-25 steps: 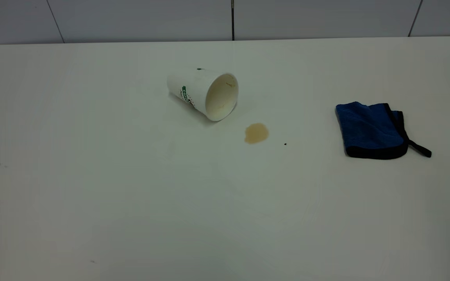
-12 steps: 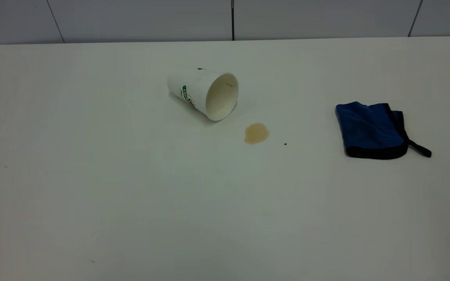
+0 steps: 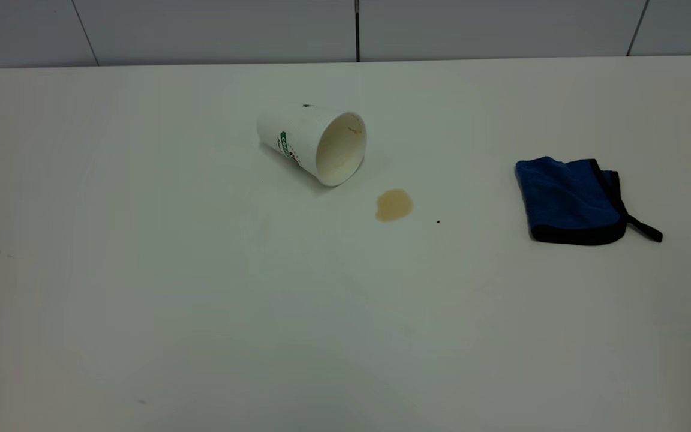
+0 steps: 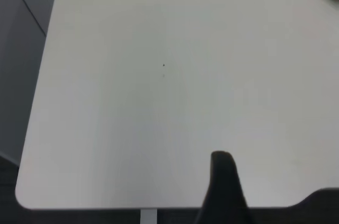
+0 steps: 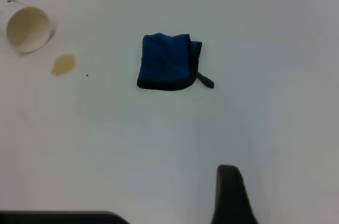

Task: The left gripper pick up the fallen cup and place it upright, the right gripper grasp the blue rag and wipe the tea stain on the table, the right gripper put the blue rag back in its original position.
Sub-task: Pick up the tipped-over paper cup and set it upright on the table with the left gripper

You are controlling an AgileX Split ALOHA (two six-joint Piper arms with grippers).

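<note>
Fingers are spread open on each gripper, both still back off the table [image 3: 141,336], so left gripper [image 4: 225,192] should reach across and pinch the fallen cup [image 3: 312,143] mid-body, clear of stain [image 3: 393,205], rag [image 3: 570,201] untouched.

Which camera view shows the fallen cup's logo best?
The exterior view: the cup lies on its side, green logo band visible. The right wrist view shows mainly its open mouth; the left wrist view catches only a sliver at the frame corner.

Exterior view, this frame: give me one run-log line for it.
cup: on its side, mouth toward tea stain | blue rag: folded, untouched | table: stain unwiped | no arm over the work area
</note>
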